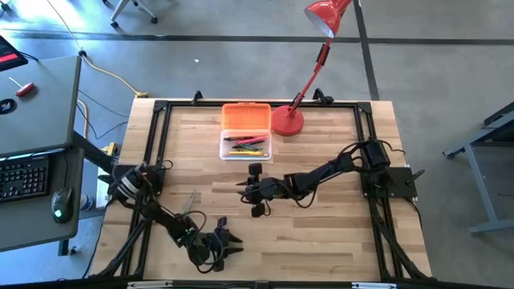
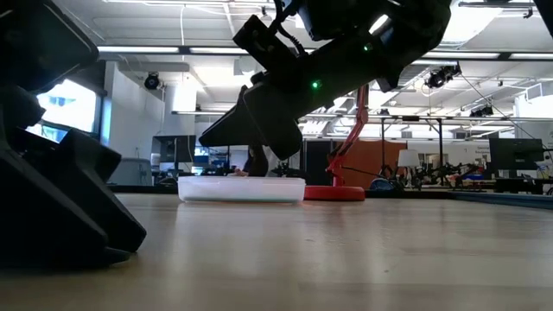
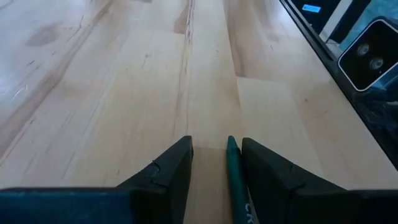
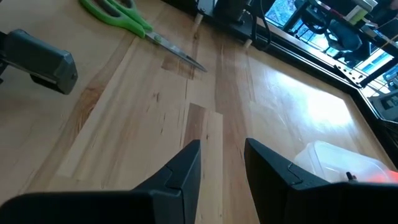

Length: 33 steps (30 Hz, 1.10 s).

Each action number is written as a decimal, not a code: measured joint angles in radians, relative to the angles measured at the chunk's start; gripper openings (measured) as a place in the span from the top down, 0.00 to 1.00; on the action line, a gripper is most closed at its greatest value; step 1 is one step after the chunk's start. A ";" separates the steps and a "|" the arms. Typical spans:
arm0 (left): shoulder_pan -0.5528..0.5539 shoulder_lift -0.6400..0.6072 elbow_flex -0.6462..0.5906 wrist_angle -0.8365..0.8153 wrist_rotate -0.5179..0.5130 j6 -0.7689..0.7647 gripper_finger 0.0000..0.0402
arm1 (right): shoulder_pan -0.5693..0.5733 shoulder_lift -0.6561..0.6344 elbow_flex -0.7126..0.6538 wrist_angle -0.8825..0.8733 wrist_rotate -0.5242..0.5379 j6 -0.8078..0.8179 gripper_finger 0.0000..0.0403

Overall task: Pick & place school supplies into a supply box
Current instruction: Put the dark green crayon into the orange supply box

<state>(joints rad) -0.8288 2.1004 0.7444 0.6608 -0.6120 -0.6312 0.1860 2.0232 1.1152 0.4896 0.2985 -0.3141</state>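
The supply box (image 1: 246, 143) lies open at the table's far middle, its orange lid (image 1: 246, 116) folded back and several pens in its clear base. In the right wrist view the box (image 4: 333, 160) shows as well. Green-handled scissors (image 4: 121, 14) lie flat on the wood left of centre. A dark green pen (image 3: 233, 177) lies between the open fingers of my left gripper (image 1: 227, 242) near the table's near edge. My right gripper (image 1: 255, 190) hovers open and empty at mid-table, just on the near side of the box. My left gripper (image 3: 214, 163) has the green pen lying lengthwise between its open fingers, close along the inner side of one finger (image 3: 264, 171). Whether that finger touches the pen, I cannot tell. The other finger stands apart from it.
A red desk lamp stands with its round base (image 1: 287, 120) right beside the box, and its arm leans over the far edge. A black frame (image 1: 161, 120) runs around the tabletop. Bare wood lies between the two grippers and toward the right edge.
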 joint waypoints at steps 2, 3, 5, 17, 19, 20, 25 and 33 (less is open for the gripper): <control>-0.002 0.017 0.001 0.008 -0.008 0.000 0.56 | 0.000 0.000 0.000 0.000 -0.004 0.000 0.74; -0.003 0.028 0.001 0.015 -0.016 0.000 0.56 | 0.000 0.000 0.000 0.000 -0.010 0.000 0.74; -0.004 0.043 0.001 0.025 -0.041 0.002 0.56 | 0.000 0.000 0.000 0.000 -0.022 0.000 0.74; -0.003 0.056 -0.003 0.059 -0.097 -0.009 0.84 | 0.000 0.000 0.000 -0.002 -0.021 0.023 0.74; -0.005 0.056 -0.003 0.078 -0.113 -0.004 0.92 | -0.001 0.000 0.000 -0.001 -0.041 0.079 0.74; -0.005 0.058 -0.004 0.089 -0.119 0.001 0.92 | -0.001 0.000 0.000 -0.001 -0.069 0.111 0.74; -0.003 0.067 -0.005 0.146 -0.190 0.039 0.87 | 0.013 -0.001 0.000 -0.025 -0.177 0.241 0.74; 0.011 0.009 -0.012 0.230 -0.266 0.096 0.92 | 0.125 -0.002 0.000 -0.154 -0.004 0.363 0.74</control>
<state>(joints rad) -0.8177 2.1094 0.7326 0.8906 -0.8778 -0.5356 0.3115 2.0216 1.1156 0.3354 0.2950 0.0492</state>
